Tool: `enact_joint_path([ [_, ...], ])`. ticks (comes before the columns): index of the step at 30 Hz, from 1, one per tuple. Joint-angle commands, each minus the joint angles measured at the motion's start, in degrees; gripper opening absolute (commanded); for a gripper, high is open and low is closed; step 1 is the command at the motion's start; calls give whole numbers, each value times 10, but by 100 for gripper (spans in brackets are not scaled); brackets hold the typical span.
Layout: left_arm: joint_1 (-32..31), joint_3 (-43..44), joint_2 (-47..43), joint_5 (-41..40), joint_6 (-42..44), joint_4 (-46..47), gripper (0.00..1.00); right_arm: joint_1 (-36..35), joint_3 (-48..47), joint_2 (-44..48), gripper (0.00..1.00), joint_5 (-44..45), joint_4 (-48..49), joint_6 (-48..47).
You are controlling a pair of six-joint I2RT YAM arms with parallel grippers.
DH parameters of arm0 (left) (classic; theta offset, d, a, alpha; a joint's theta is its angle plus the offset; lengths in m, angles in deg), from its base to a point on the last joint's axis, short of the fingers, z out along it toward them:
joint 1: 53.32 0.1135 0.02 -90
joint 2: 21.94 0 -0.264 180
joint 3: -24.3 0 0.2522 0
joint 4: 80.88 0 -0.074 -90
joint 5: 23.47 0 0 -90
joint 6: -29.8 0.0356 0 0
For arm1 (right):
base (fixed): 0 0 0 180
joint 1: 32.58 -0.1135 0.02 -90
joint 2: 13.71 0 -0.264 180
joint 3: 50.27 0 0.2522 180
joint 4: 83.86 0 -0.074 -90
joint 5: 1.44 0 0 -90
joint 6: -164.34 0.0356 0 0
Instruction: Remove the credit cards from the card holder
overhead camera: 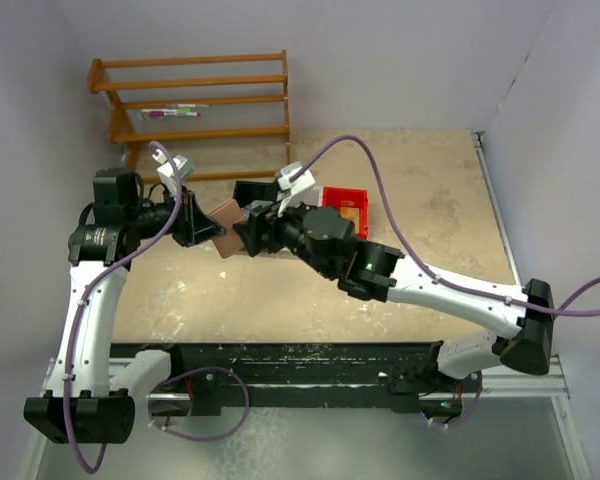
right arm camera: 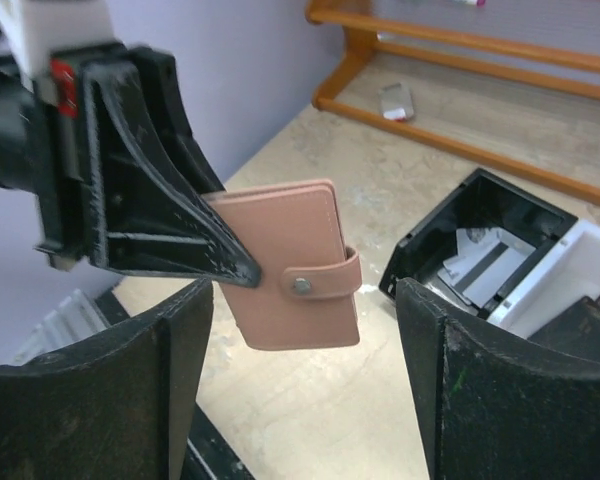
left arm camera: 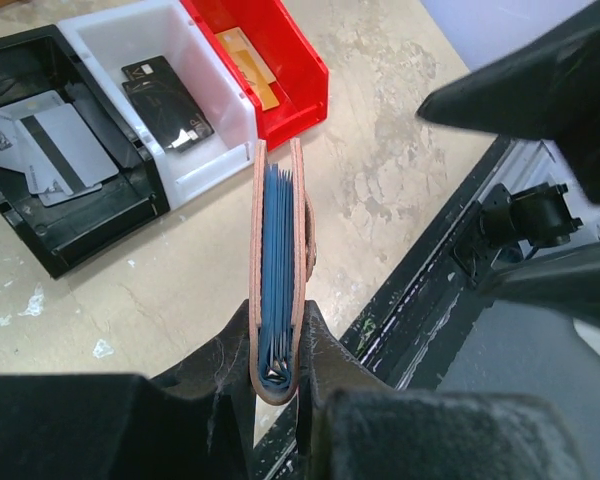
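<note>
My left gripper (overhead camera: 202,228) is shut on the pinkish-brown card holder (overhead camera: 225,217) and holds it above the table. In the left wrist view the holder (left arm camera: 278,290) stands edge-on between my fingers, its blue lining showing. In the right wrist view the holder (right arm camera: 295,262) is closed, its strap tab (right arm camera: 325,280) snapped over the front. My right gripper (overhead camera: 248,232) is open, close beside the holder, its fingers (right arm camera: 480,390) wide apart on either side of it. Cards lie in the bins: a golden-yellow one (left arm camera: 248,66) in the red bin, dark ones (left arm camera: 165,98) in the white bin, grey ones (left arm camera: 55,150) in the black bin.
Three bins stand in a row on the table: black (left arm camera: 50,225), white (left arm camera: 215,125) and red (left arm camera: 295,55); the red one also shows from above (overhead camera: 344,210). A wooden rack (overhead camera: 195,110) stands at the back left. Walls close the sides.
</note>
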Motion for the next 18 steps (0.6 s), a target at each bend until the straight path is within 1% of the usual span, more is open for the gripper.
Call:
enact_joint_path([
  [1, -1, 3, -4, -11, -33, 36, 0, -28, -23, -34, 74, 90, -12, -30],
  [7, -1, 7, -2, -34, -27, 28, 0, -59, -64, -87, 66, 116, -23, -45],
  [12, -1, 9, 6, -21, -31, 24, 0, -69, -91, -114, 60, 145, -32, -51],
  [18, -1, 12, 11, 0, -39, 19, 0, -70, -117, -141, 43, 190, -43, -75],
])
